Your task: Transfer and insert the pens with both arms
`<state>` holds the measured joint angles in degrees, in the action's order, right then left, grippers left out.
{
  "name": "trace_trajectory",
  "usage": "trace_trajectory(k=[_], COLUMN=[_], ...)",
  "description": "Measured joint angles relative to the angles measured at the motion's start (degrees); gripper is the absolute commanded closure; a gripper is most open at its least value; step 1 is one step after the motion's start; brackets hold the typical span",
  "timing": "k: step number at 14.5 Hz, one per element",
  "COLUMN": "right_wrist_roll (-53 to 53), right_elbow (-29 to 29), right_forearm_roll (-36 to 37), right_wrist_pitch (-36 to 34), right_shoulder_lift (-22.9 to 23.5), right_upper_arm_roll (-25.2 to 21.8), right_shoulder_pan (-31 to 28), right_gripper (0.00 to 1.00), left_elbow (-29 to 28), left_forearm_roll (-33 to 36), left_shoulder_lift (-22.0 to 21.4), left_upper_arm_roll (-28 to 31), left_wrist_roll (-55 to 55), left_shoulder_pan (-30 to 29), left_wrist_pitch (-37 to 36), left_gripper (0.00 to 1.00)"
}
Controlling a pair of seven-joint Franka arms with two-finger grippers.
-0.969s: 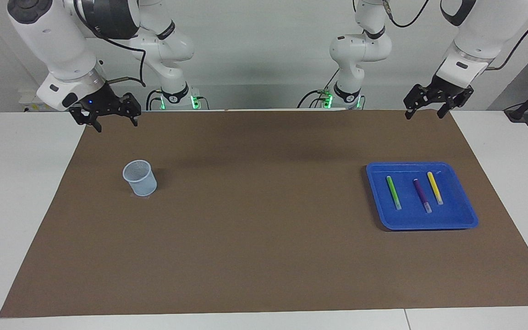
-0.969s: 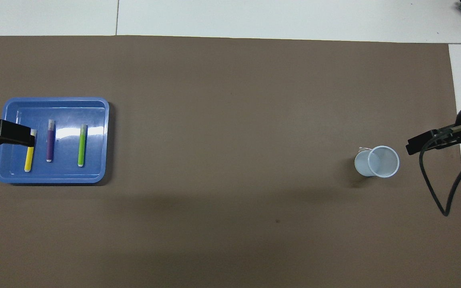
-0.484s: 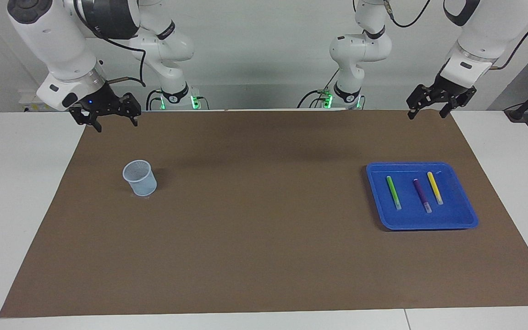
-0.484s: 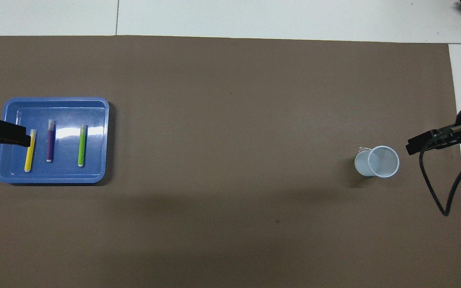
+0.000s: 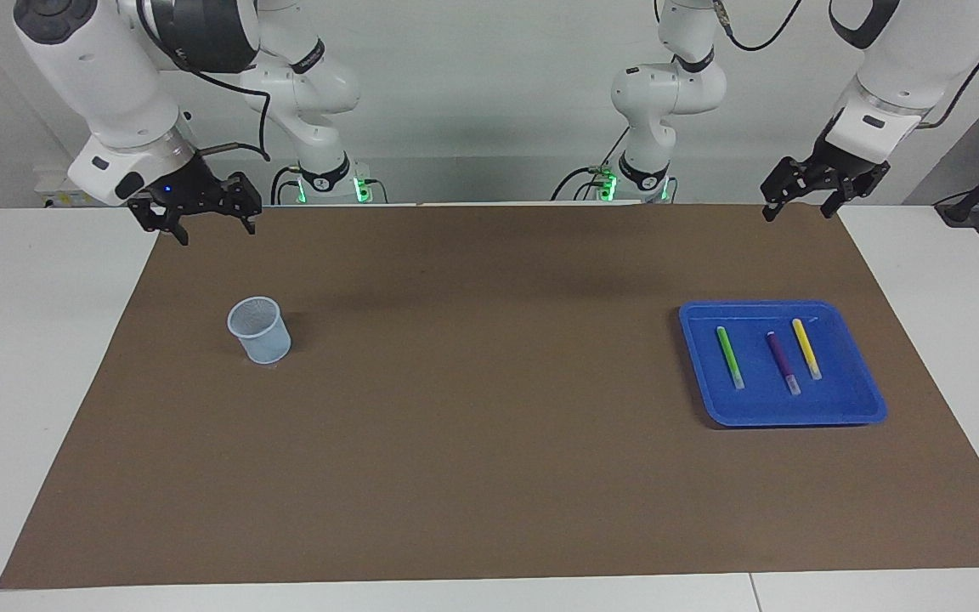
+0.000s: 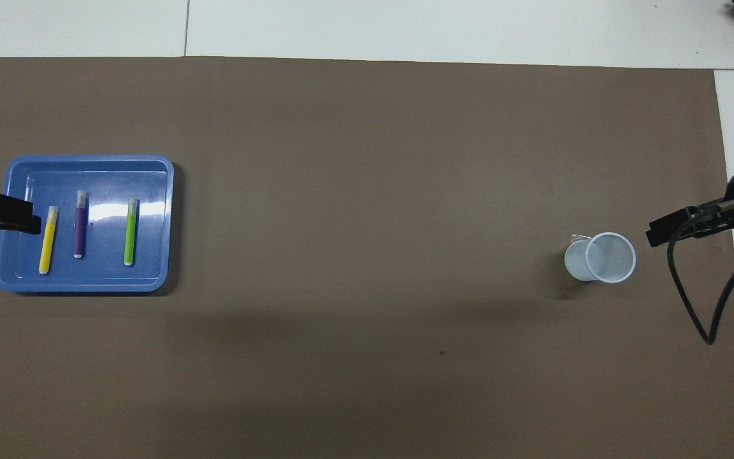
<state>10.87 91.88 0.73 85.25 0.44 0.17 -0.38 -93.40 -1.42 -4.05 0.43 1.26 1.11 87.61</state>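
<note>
Three pens lie side by side in a blue tray toward the left arm's end of the table: green, purple and yellow. The overhead view shows the same yellow, purple and green pens in the tray. My left gripper hangs open and empty, high over the tray's outer edge; one finger shows beside the yellow pen in the overhead view. My right gripper hangs open and empty, raised beside the cup, and waits.
A pale blue plastic cup stands upright on the brown mat toward the right arm's end of the table; it also shows in the overhead view. A black cable loops under the right arm.
My left gripper has drawn back from over the yellow pen toward the tray's outer edge. The right arm, pens, tray and cup have not moved.
</note>
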Motion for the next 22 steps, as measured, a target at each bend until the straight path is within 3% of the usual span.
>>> trace_trajectory(k=[4,12,22], right_wrist_roll=[0.00,0.00,0.00], right_elbow=[0.00,0.00,0.00], right_forearm_roll=[0.00,0.00,0.00], right_wrist_pitch=[0.00,0.00,0.00], right_shoulder_lift=[0.00,0.00,0.00], right_upper_arm_roll=[0.00,0.00,0.00], right_shoulder_pan=[0.00,0.00,0.00], right_gripper=[0.00,0.00,0.00], left_elbow=[-1.34,-9.60,-18.89], left_forearm_roll=[0.00,0.00,0.00], left_shoulder_lift=[-0.42,-3.64,-3.55], left_upper_arm_roll=[0.06,0.00,0.03], left_wrist_roll=[-0.08,-1.14,-4.67], left_shoulder_pan=[-1.29,-1.57,-2.20], left_wrist_pitch=[0.25,3.97,14.51], left_gripper=[0.00,0.00,0.00])
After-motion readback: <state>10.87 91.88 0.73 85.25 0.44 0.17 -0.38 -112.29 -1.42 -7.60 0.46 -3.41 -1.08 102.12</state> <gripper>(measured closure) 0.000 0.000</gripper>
